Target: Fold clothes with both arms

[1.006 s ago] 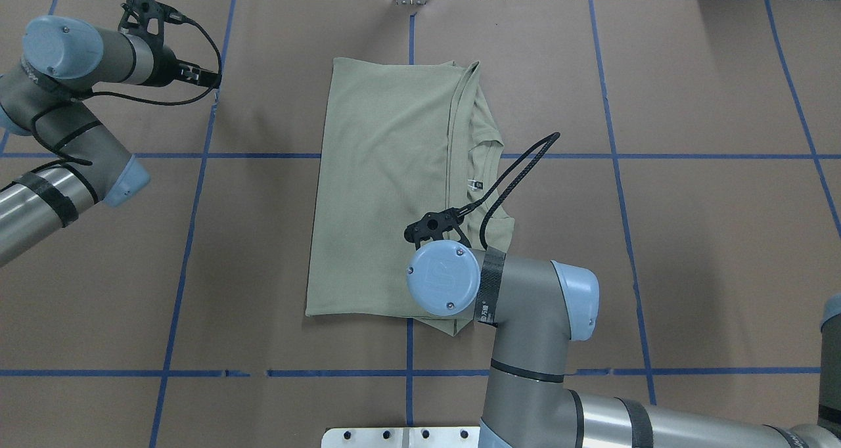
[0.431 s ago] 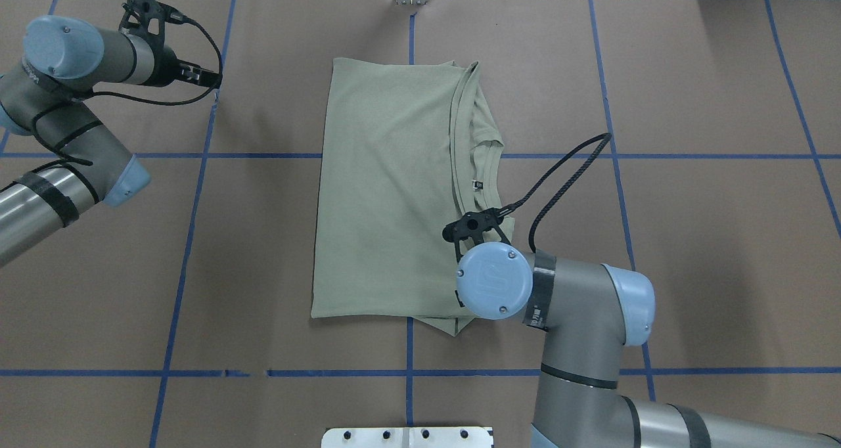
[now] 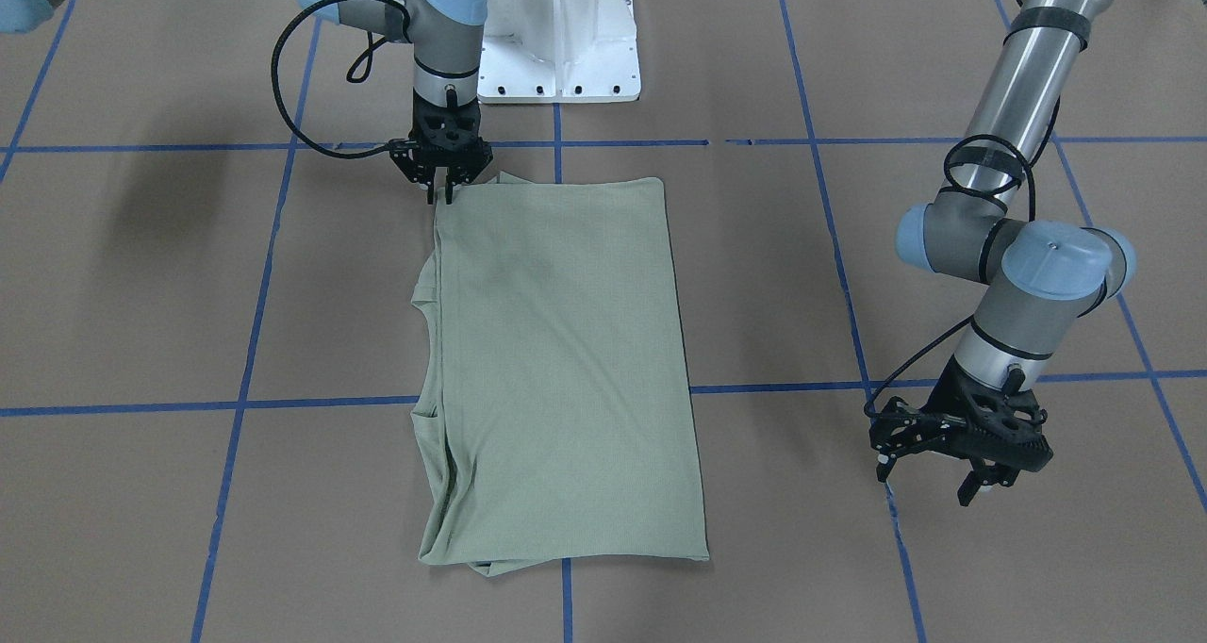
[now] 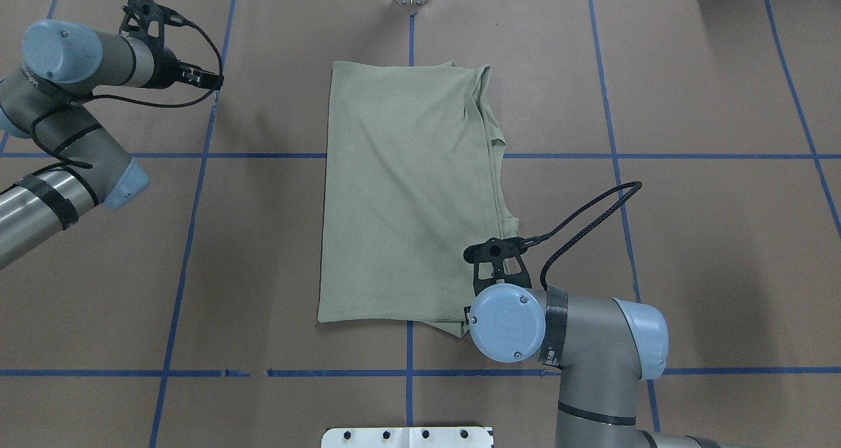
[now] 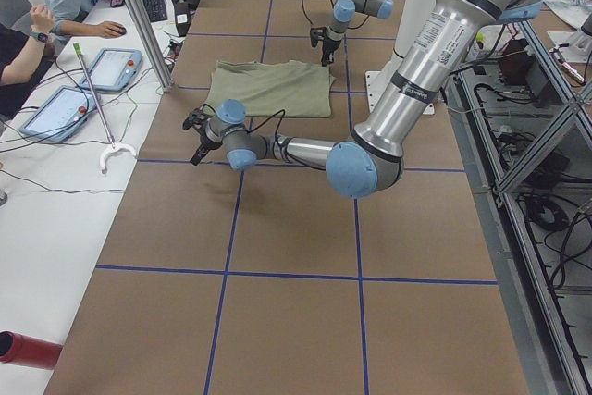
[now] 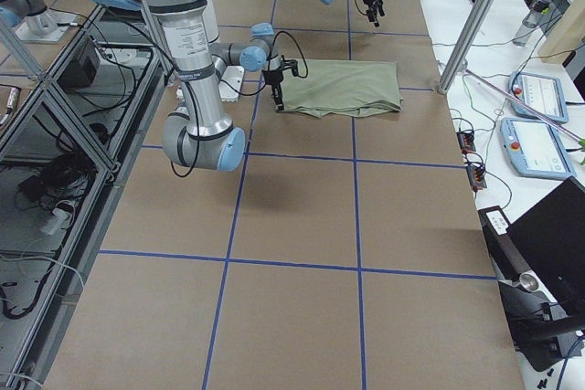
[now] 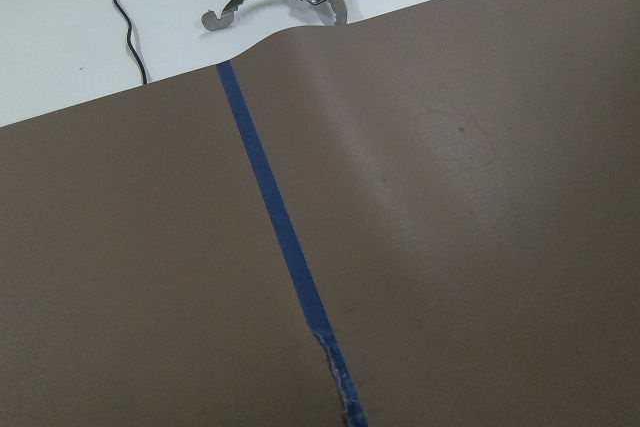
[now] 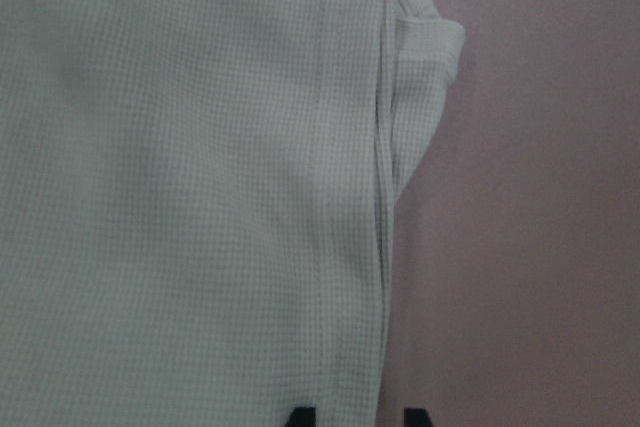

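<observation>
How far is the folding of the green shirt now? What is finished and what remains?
Done: the shirt lies flat as one long rectangle, with no sleeve sticking out. In hand: the right tool stands at the corner nearest the robot on its right side; whether it grips is unclear. The left tool hangs open, away from it. Left, probably: folding the rectangle across its length.

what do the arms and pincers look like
The left arm and right arm are grey-and-silver jointed tubes with light blue round joint caps and black bands. Black looped cables run to the black skeletal left pincer and right pincer.
</observation>
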Tool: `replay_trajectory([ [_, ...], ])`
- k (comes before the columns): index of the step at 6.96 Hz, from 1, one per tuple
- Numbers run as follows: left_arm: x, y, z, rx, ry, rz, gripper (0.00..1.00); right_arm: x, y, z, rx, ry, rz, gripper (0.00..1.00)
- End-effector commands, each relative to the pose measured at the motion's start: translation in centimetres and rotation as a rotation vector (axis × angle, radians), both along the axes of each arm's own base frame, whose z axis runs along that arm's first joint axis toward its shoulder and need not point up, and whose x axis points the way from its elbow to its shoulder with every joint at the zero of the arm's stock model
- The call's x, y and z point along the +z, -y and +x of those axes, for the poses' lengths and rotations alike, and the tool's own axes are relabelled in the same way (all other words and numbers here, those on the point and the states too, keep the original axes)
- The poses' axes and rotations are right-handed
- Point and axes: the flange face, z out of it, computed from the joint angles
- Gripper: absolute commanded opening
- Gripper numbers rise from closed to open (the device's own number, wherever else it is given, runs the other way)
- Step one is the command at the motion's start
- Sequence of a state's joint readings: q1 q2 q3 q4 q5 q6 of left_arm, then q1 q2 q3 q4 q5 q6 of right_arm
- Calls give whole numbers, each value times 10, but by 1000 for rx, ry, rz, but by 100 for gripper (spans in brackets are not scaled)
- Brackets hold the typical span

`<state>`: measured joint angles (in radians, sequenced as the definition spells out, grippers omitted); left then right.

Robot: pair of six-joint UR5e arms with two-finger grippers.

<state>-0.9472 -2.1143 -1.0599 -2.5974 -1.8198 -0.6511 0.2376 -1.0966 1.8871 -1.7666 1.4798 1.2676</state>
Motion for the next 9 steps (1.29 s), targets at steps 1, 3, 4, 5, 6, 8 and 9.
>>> replay_trajectory([
  [1, -12, -2, 0, 0, -23, 8, 100, -46, 40, 16, 80, 82, 8, 100],
  [3, -42, -21, -1, 17, -159, -76, 100, -65, 53, 44, 113, 303, 46, 100],
  [4, -58, -41, -12, -12, -237, -108, 100, -54, 49, 56, 160, 422, 28, 100],
  [5, -68, -85, -7, 1, -291, -159, 100, -45, 44, 67, 228, 523, -24, 100],
  [6, -97, -135, 0, 12, -346, -238, 100, -29, 39, 85, 296, 578, -80, 100],
  [8, -159, -263, 5, 37, -488, -431, 100, -19, 35, 102, 437, 656, -164, 100],
  [9, -181, -314, 26, -7, -597, -551, 100, -17, 33, 102, 481, 678, -201, 100],
])
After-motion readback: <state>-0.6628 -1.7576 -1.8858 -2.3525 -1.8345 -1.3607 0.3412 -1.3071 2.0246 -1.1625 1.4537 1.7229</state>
